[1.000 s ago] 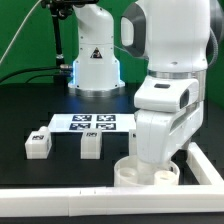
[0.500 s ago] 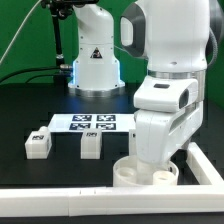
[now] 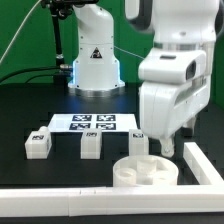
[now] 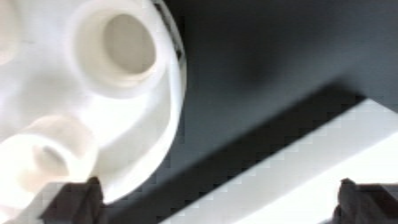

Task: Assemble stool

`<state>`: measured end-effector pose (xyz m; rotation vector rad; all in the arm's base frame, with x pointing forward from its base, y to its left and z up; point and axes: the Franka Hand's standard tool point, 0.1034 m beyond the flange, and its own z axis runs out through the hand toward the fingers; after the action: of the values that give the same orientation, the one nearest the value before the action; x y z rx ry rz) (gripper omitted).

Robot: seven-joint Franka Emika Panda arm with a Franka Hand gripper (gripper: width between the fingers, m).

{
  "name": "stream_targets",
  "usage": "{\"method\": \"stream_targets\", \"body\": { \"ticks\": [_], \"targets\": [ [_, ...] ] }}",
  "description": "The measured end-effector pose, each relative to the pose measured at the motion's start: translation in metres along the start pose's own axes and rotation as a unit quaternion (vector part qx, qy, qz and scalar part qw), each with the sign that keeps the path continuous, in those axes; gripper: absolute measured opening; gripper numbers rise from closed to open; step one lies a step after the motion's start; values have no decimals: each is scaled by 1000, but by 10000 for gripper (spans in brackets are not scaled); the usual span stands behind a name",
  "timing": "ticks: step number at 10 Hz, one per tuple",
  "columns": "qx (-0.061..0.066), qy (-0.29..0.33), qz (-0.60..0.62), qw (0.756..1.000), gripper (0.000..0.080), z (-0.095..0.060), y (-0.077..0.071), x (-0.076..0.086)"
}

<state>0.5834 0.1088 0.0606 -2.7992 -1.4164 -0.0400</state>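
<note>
The round white stool seat [image 3: 146,171] lies flat near the table's front, its round sockets facing up. It also fills one side of the wrist view [image 4: 89,90]. Two white block legs [image 3: 37,144] [image 3: 90,145] stand to the exterior view's left. A third white block [image 3: 137,146] shows just behind the seat, next to the gripper. My gripper [image 3: 160,145] hangs just above the seat's far right rim. Its jaws are wide apart with nothing between them. In the wrist view my gripper [image 4: 217,205] straddles the gap between the seat and the white bar.
The long white L-shaped bar [image 3: 203,166] runs along the table's right and front edges; it also shows in the wrist view [image 4: 302,160]. The marker board [image 3: 92,123] lies flat behind the legs. The arm's base [image 3: 96,60] stands at the back.
My arm has risen up and away from the seat. The whole seat and a third block now show. The seat and the two left legs have not moved.
</note>
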Motion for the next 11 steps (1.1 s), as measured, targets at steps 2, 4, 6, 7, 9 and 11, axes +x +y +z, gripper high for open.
{"method": "stream_targets", "body": {
  "ticks": [2, 4, 6, 7, 9, 11],
  "targets": [
    [0, 0, 6, 1000, 649, -1, 2, -2],
    [-1, 0, 20, 1000, 649, 0, 2, -2],
    [-1, -6, 100, 995, 649, 0, 0, -13],
    [1, -9, 161, 987, 649, -2, 1, -18],
    [8, -9, 262, 965, 649, 0, 1, -20],
    [11, -8, 322, 947, 649, 0, -1, -19]
  ]
}}
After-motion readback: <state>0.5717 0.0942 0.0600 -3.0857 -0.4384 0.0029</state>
